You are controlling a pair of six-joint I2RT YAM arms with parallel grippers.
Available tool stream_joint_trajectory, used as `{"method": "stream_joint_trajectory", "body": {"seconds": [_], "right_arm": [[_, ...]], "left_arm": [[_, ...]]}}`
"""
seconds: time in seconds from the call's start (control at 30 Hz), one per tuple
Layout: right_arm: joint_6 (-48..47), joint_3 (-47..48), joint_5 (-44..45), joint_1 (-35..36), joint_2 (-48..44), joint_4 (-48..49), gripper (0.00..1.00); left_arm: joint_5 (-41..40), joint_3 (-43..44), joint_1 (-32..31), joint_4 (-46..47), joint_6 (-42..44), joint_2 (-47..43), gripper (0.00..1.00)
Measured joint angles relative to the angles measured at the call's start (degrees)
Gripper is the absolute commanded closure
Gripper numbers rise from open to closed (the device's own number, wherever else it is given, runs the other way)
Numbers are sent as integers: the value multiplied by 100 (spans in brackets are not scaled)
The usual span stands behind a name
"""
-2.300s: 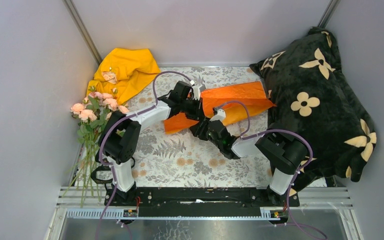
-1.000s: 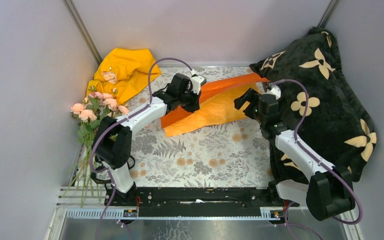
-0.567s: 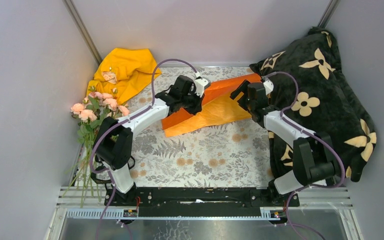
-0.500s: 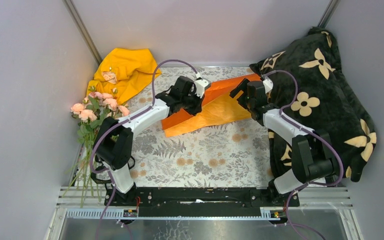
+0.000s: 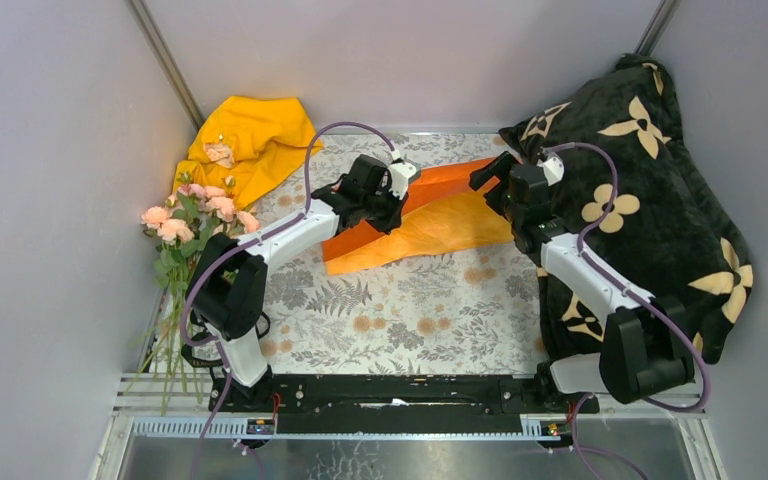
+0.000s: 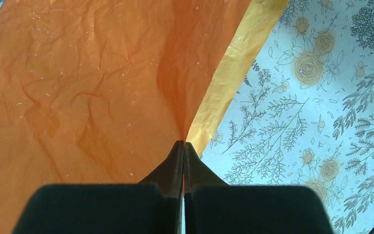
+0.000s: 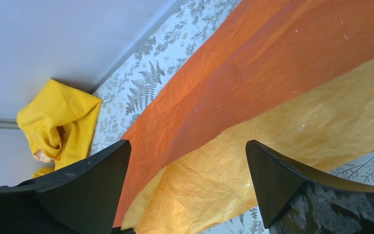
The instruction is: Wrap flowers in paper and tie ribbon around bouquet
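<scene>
No writing, label, brand, number or sign can be read in any view; the black pillow [image 5: 660, 200] just beside the right pincer [image 7: 187, 144] carries only cream flower and star shapes, not letters; the cloth [image 5: 390, 320] on the table beneath both pincers is printed with ferns and roses only.
</scene>
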Motion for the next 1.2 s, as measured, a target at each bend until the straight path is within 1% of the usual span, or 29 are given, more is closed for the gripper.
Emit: {"method": "stream_joint_trajectory", "body": {"seconds": [0.23,0.27,0.33,0.37,0.4,0.5,0.6,0.63,0.67,0.7,0.73,0.77,0.83,0.9,0.93,1.1,1.2], "right_arm": [[208,83,-74,0,719,-52,3],[240,83,-79,0,785,-66,4],[293,83,-116,0,848,-63,10],[302,92,-127,0,870,-52,16],[297,109,-140,0,896,-44,20],[232,297,-153,-2,1086,-39,57],[140,479,-173,-17,1316,7,88],[122,496,-188,-28,1368,35,98],[103,496,-216,-39,1403,46,100],[90,496,-236,-50,1423,42,100],[83,496,-273,-59,1429,42,100],[81,496,-295,-66,1429,48,100],[81,496,-365,-72,1416,114,100],[81,496,-431,-72,1368,125,100],[83,496,-479,-72,1318,122,100],[83,533,-682,-68,988,107,100],[81,579,-780,-57,798,103,100]], "left_arm": [[0,0,0,2,17,0,100],[0,0,0,2,24,0,100],[0,0,0,2,42,0,100],[0,-2,0,4,55,0,100],[0,-7,-2,7,68,0,100],[-2,-57,-26,22,164,0,100],[-20,-125,-61,20,308,0,100],[-35,-138,-70,17,363,0,100],[-70,-155,-92,15,450,0,100],[-83,-162,-98,15,498,0,92],[-109,-166,-116,11,590,0,66],[-138,-166,-138,4,688,0,44],[-254,-166,-216,-11,960,0,21],[-463,-166,-367,-26,1134,0,13],[-533,-166,-444,-28,1248,0,11],[-898,-55,-804,-94,1495,35,11],[-1088,129,-839,-101,1547,120,10]]}}
